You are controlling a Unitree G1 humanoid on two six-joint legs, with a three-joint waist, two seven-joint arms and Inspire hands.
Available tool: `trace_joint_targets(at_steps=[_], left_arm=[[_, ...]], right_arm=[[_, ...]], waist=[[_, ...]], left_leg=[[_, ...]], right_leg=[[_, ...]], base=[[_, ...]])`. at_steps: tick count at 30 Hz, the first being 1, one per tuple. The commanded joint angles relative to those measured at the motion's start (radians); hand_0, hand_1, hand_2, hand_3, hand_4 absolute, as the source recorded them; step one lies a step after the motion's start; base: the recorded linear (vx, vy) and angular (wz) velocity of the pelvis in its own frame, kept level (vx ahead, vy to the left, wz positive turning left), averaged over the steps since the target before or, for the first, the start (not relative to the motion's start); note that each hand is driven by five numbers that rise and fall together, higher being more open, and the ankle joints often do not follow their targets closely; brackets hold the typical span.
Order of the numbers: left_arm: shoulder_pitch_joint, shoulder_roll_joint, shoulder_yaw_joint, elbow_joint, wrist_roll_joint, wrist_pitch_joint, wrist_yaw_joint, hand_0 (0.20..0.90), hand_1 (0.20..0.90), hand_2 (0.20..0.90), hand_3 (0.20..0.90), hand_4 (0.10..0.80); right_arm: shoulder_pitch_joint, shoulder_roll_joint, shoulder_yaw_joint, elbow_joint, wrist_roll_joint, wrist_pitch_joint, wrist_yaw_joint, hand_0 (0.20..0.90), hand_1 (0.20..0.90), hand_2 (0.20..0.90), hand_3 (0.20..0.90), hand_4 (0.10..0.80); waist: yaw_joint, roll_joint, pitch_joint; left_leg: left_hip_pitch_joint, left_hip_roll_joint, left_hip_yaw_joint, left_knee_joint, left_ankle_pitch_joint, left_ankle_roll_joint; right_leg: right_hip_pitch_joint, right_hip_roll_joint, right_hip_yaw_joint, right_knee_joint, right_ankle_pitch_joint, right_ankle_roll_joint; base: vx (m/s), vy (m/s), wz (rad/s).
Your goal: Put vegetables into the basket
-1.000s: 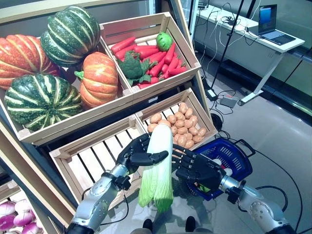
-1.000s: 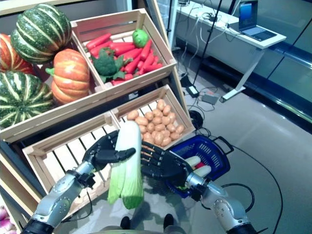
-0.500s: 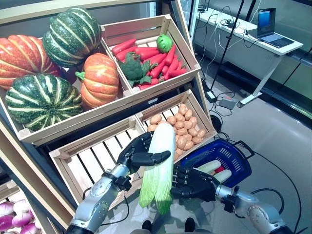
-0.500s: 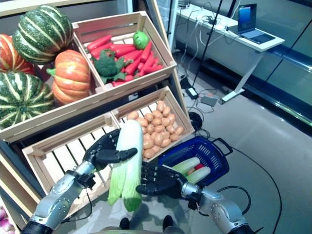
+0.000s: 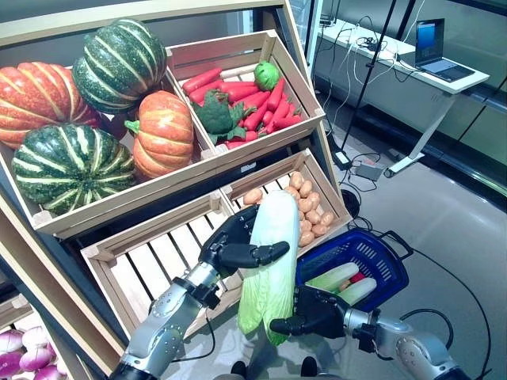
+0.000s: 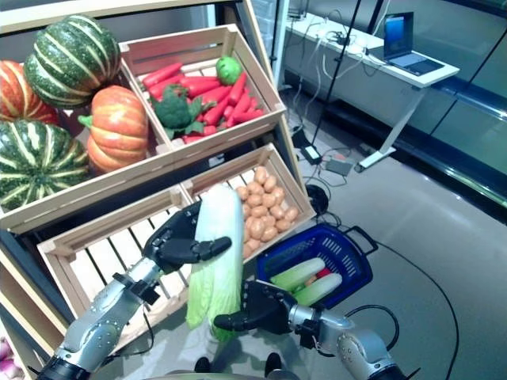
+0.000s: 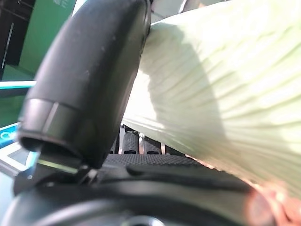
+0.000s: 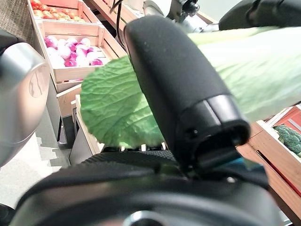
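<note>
Grey polished floor point(image 5: 444, 229) runs behind a slatted wooden produce stand, with a white desk point(image 5: 396, 67) at 1 o'clock. Stand contents: ribbed pumpkins point(image 5: 162, 131), green-striped and orange, in the upper crate at 10 o'clock; red carrots point(image 5: 253, 95) with broccoli point(image 5: 215, 115) in the crate at 12 o'clock; smooth tan potatoes point(image 5: 305, 210) in the lower crate near centre; an empty slatted crate point(image 5: 150, 265) at 8 o'clock.

Left hand point(image 5: 238, 247) is curled round the napa cabbage point(image 5: 273, 261), thumb across its front, holding it upright at picture centre. Cabbage is long, white and ribbed at the top, with crinkled green leaves hanging at the bottom (the left wrist view shows fine veins).

Right hand point(image 5: 313, 315) sits at 5 o'clock, just beside the leafy end, fingers extended and relaxed, gripping nothing.

Blue plastic mesh basket point(image 5: 388, 261) stands on the floor at 4 o'clock, already containing 2 pale green vegetables point(image 5: 337, 277). Basket's rim nearly touches the potato crate's corner; open floor lies beyond it toward 3 o'clock.
</note>
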Motion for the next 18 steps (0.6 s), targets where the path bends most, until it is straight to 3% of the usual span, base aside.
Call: trace_joint_targets(at_steps=[1,10,18], left_arm=[[-0.164,-0.065,-0.021,-0.099,-0.19,-0.069,-0.104,0.3,0.3,0.3,0.3,0.4],[-0.147,-0.077,-0.111,-0.059,-0.229,0.061,-0.219,0.3,0.3,0.3,0.3,0.4],[-0.146,-0.062,-0.136,-0.043,-0.213,0.121,-0.218,0.3,0.3,0.3,0.3,0.4]], right_arm=[[-0.091,0.043,0.051,-0.039,0.041,-0.043,0.037,0.9,0.9,0.9,0.9,0.8],[-0.121,0.061,0.085,-0.061,0.106,-0.045,0.08,0.9,0.9,0.9,0.9,0.8],[-0.133,0.049,0.084,-0.06,0.125,-0.073,0.071,0.9,0.9,0.9,0.9,0.8]], waist=[[0.006,-0.005,-0.058],[0.006,-0.003,-0.065],[0.005,-0.001,-0.069]], left_leg=[[0.002,-0.016,-0.008,0.002,-0.082,-0.021],[0.004,-0.018,-0.002,0.002,-0.085,-0.015],[0.004,-0.017,0.0,0.002,-0.085,-0.012]], right_leg=[[0.079,-0.047,-0.034,0.003,-0.056,0.055],[0.074,-0.048,-0.027,0.002,-0.054,0.06],[0.072,-0.049,-0.024,0.002,-0.051,0.063]], base=[[0.0,0.0,0.0],[-0.003,0.001,-0.01],[-0.004,0.001,-0.02]])
